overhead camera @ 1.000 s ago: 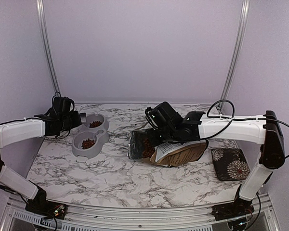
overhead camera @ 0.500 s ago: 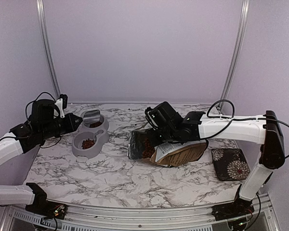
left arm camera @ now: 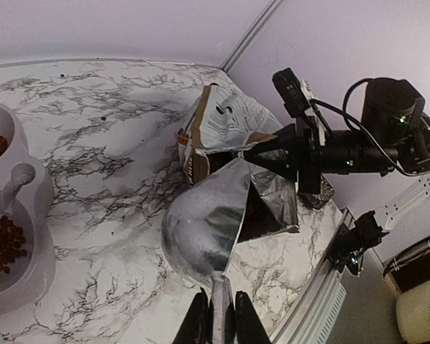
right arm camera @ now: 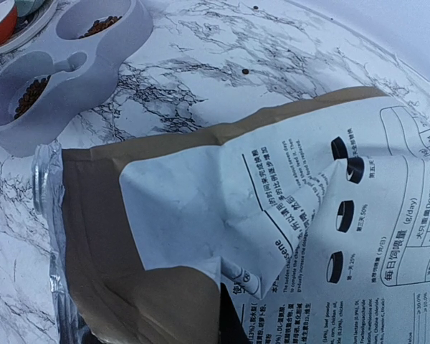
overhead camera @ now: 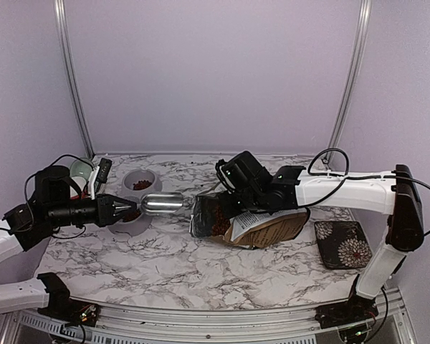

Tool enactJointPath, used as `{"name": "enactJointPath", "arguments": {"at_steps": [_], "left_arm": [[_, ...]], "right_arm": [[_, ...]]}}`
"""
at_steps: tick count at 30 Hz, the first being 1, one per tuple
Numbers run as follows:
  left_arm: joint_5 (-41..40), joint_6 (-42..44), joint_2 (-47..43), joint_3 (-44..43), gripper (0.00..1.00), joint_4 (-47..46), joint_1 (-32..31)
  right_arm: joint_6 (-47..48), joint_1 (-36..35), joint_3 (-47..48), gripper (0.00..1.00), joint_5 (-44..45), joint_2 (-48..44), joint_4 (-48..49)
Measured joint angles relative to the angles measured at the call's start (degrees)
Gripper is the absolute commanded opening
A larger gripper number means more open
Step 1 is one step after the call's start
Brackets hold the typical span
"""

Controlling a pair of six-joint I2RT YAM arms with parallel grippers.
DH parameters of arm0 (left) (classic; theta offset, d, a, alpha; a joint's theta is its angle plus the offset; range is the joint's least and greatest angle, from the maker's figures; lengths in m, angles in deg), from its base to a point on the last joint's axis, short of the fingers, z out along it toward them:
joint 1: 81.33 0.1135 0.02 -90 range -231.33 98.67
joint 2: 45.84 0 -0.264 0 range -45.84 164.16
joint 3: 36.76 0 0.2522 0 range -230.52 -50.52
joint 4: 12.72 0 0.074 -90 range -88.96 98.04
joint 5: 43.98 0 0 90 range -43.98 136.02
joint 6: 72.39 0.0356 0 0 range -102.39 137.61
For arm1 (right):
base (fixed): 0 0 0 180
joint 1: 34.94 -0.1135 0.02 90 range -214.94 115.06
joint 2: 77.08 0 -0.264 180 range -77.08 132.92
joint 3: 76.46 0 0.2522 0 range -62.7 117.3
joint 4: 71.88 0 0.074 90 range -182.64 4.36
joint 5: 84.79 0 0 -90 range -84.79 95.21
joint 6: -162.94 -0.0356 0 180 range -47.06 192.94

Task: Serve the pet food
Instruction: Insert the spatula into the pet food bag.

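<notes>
Near the back left corner of the tabletop (overhead camera: 165, 265), seen from above, stands a grey feeder (overhead camera: 156, 183) with two cups. Some pet food (overhead camera: 141, 185) lies in the back cup. The left pincer (overhead camera: 123, 208) is clenched on the handle of a shiny scoop (overhead camera: 163, 203). The scoop hangs over the tabletop between the feeder and the bag (overhead camera: 265, 231).

The bag lies on its side in the middle, a bit nearer the right edge. Its mouth is turned to the feeder, so the scoop has only a short way to go. More brown bits show in that mouth. The right pincer (overhead camera: 216, 199) is clamped on the bag's top flap, I think to hold the mouth up and open. A dark flowered pad (overhead camera: 342, 244) lies by the right edge, out of the way.

From the left wrist, two fingers (left arm camera: 197, 322) squeeze the thin handle. The scoop's round end points at the silver inside of the bag. I see no food in the scoop, so I think it is going in for a load. Both cups already have some food.

From the right wrist, the bag's printed side fills most of the picture. The pincer's own fingers hardly show here. The feeder sits past the bag's mouth, with brown bits in both cups.
</notes>
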Motion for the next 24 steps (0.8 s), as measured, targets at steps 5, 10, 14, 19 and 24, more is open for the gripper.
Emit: {"name": "enactJointPath", "arguments": {"at_steps": [5, 10, 14, 19, 24], "left_arm": [[3.3, 0.9, 0.3, 1.2, 0.0, -2.2, -6.0], [3.4, 0.7, 5.2, 2.7, 0.0, -7.7, -11.5], [-0.2, 0.4, 10.4, 2.8, 0.0, -11.1, -14.7], [-4.7, 0.2, 15.0, 2.8, 0.0, -16.0, -16.8], [-9.2, 0.7, 19.7, 1.9, 0.0, -19.3, -18.1]], "right_arm": [[0.0, 0.0, 0.0, 0.0, 0.0, 0.0, 0.0], [0.0, -0.2, 0.0, 0.0, 0.1, 0.0, -0.1], [0.0, -0.3, 0.0, 0.0, 0.3, 0.0, -0.2], [-0.1, -0.3, 0.0, 0.0, 0.5, 0.0, -0.2], [-0.1, -0.3, 0.0, 0.0, 0.5, 0.0, -0.2]]}}
